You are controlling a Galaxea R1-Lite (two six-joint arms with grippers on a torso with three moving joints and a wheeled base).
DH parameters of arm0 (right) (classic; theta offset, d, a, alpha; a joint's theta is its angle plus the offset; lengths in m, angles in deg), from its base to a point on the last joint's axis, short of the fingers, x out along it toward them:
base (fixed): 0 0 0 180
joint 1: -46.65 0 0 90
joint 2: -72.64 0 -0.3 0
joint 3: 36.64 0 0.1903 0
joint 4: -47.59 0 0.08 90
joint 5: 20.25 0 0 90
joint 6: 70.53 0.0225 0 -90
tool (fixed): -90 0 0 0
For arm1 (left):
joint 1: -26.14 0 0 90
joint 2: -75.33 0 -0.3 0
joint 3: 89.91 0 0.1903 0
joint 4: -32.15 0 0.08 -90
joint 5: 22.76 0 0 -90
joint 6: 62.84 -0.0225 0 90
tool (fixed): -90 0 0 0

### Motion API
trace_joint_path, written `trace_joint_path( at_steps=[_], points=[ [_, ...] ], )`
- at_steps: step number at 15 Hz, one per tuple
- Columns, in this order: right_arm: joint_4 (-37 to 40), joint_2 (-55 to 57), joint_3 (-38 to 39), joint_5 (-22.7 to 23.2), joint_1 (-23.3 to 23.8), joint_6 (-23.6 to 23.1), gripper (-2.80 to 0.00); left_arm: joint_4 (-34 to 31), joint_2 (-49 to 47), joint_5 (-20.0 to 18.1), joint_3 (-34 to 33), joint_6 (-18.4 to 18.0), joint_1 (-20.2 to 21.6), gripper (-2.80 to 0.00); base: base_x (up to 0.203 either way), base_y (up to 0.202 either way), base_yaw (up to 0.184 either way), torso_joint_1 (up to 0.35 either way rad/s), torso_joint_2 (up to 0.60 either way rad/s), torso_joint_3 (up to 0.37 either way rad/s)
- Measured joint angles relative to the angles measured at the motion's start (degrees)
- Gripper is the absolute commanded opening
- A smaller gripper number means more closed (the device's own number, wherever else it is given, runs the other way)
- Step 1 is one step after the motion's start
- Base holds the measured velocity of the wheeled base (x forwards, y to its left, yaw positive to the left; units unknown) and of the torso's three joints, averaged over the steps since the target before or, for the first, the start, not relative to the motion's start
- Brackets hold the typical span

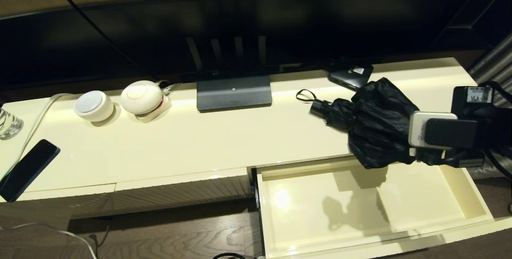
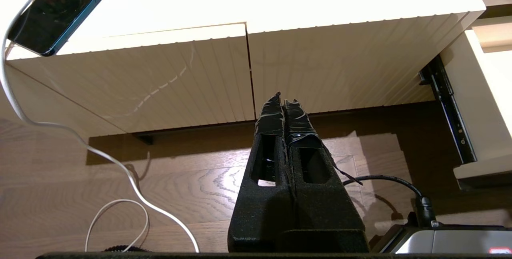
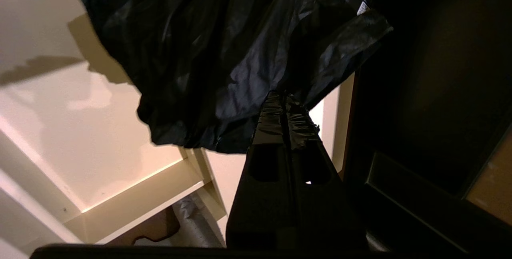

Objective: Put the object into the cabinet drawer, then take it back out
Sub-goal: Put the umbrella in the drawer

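Observation:
The object, a black compact umbrella (image 1: 372,123), hangs over the back right edge of the open cabinet drawer (image 1: 304,211) and throws a shadow onto the drawer's floor. Its short handle (image 1: 320,109) and wrist loop (image 1: 305,95) point left over the cabinet top. My right gripper (image 3: 285,97) is shut on the bunched fabric of the umbrella (image 3: 224,51), with the drawer's cream interior (image 3: 80,131) below it. My left gripper (image 2: 282,99) is shut on nothing. It is parked low over the wooden floor, facing the ribbed cream panels, with the drawer's side wall (image 2: 476,103) off to one side.
On the cabinet top stand a grey TV base (image 1: 234,93), two white round devices (image 1: 94,105) (image 1: 142,97), a small black box (image 1: 351,75), a glass (image 1: 8,123) and a black phone (image 1: 28,169). A white cable (image 2: 132,179) trails across the floor.

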Motion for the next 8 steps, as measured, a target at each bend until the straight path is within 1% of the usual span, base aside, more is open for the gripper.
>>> trace_joint_path(
  at_steps=[2,3,5,6,8],
  points=[
    [0.3,3.9,-3.7,-1.4,-0.1,0.0,-2.80,0.0,0.0,0.0,0.0,0.0,0.0,-2.80,0.000,0.000,0.000,0.000,0.00,0.000],
    [0.6,5.9,-5.4,-2.8,-0.1,1.2,-2.80,0.0,0.0,0.0,0.0,0.0,0.0,-2.80,0.000,0.000,0.000,0.000,0.00,0.000],
    [2.1,9.8,-9.5,-6.4,-0.1,5.3,-2.80,0.0,0.0,0.0,0.0,0.0,0.0,-2.80,0.000,0.000,0.000,0.000,0.00,0.000],
    [4.1,11.4,-11.7,-8.6,-0.1,7.6,-2.80,0.0,0.0,0.0,0.0,0.0,0.0,-2.80,0.000,0.000,0.000,0.000,0.00,0.000],
    [8.0,13.5,-15.2,-11.8,0.2,10.1,-2.80,0.0,0.0,0.0,0.0,0.0,0.0,-2.80,0.000,0.000,0.000,0.000,0.00,0.000]
  ],
)
